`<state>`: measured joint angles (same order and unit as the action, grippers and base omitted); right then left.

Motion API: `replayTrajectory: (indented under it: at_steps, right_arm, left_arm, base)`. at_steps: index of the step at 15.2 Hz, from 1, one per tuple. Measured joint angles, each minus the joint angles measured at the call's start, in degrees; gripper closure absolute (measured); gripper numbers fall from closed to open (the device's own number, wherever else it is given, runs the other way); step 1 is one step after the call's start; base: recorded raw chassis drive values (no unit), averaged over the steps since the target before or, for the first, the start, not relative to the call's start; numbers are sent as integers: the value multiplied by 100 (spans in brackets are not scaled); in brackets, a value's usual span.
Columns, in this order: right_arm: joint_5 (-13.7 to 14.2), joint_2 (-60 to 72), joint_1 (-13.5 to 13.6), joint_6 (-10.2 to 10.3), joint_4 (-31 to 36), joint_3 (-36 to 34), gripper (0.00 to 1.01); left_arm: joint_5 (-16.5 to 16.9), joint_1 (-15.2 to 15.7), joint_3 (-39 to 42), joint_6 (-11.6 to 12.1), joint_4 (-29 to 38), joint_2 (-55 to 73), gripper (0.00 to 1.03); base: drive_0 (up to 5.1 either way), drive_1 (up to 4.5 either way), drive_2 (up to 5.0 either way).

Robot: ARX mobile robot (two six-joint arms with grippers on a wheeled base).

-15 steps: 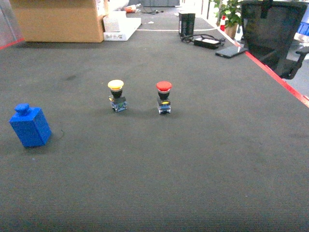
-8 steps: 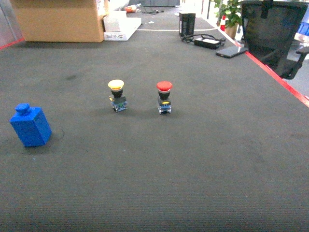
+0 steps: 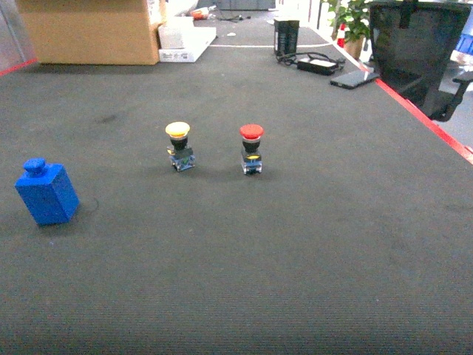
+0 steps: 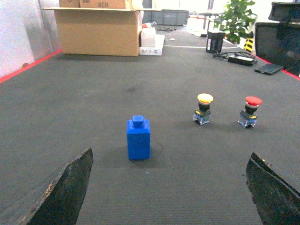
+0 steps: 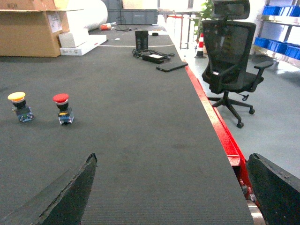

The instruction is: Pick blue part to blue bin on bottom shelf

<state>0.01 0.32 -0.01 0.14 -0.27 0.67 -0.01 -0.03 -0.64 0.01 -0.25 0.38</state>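
On the counter (image 3: 310, 244), far left, stands the blue part (image 4: 138, 139), upright and untouched (rigid, light plastic, probably slick); grip its flat sides below the knob. Both jaws gape open, empty.

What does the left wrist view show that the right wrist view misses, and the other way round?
Only the left wrist view shows the blue part, standing upright on the dark mat ahead of the open left gripper. Only the right wrist view shows the whole office chair on the floor beyond the mat's red edge, plus blue bins on a shelf at the far right. Both show the yellow button, the red button, the cardboard box and the plant. Both grippers are open and empty.
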Motion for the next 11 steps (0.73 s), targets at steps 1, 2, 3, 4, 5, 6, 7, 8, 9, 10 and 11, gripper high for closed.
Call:
replayTrajectory:
  at_steps: [1,2,3,4,5,6,7,8,9,10,11]
  right_arm:
    - [0,-2,0,0,0,0,3]
    - [0,-2,0,0,0,0,3]
    - [0,-2,0,2,0,0,3]
    - [0,0,0,2,-4,0,3]
    - [-7,-2,0,-2,-4,0,3]
    - [-7,-2,0,0,7,0,3]
    - [0,-2,0,0,0,0,3]
    - [0,-2,0,0,2,0,3]
    - [0,-2,0,0,2,0,3]
    - [0,-2,0,0,-2,0,3]
    - [0,-2,0,0,2,0,3]
  left_arm:
    - [0,0,0,0,0,0,5]
    - [0,0,0,0,0,0,5]
    - [0,0,0,0,-2,0,5]
    - [-557,-227,-240,-164,-726,334,5]
    - [-1252,-527,-522,-345,-588,1591,5]
    - [-1563,-540,-570,-374,76,2538,5]
    - [-1698,-540,-636,-352,1032,3746,5]
    - [-1646,-516,-874,-341,1838,4802,5]
    - [-1488,-404,-1152,-374,2603,5775,5]
    - [-1298,-278,-1440,-413,3215,6690,5]
    - [-1143,-210,-1687,-428,3589,7431,5]
  base:
    - [0,0,0]
    - [0,0,0]
    - [0,0,0]
    - [0,0,0]
    - [0,0,0]
    - [0,0,0]
    - [0,0,0]
    - [0,0,0]
    - [0,0,0]
    - [0,0,0]
    - [0,0,0]
